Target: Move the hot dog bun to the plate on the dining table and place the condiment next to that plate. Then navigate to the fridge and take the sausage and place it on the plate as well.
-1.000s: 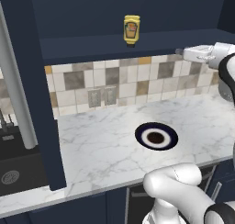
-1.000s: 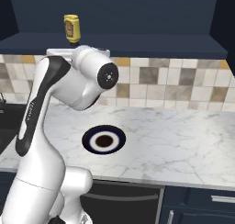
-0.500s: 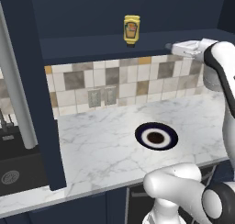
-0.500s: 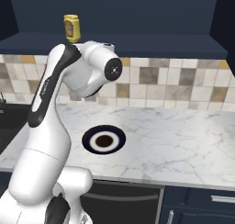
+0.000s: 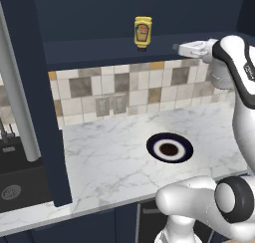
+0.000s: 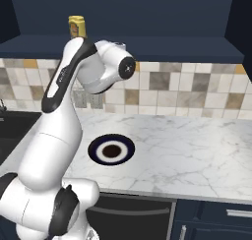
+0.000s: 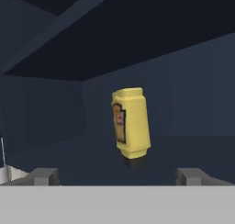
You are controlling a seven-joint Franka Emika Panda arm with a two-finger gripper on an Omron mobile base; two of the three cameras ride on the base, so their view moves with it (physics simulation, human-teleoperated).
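Near the front edge of the marble desk [image 5: 114, 162], right of its middle in the left base view, lies a navy-rimmed plate [image 5: 170, 148] with a white ring and dark centre. Behind the desk runs a tiled backsplash [image 5: 124, 90]. Above it, on the dark shelf [image 5: 114, 45] inside the navy cabinet, the condiment [image 5: 142, 32] stands cap-down near the shelf's front edge. The claw [image 7: 119, 175] is raised level with the shelf, jaws wide open and empty, the bottle centred beyond its fingertips [image 7: 43, 175], not touching.
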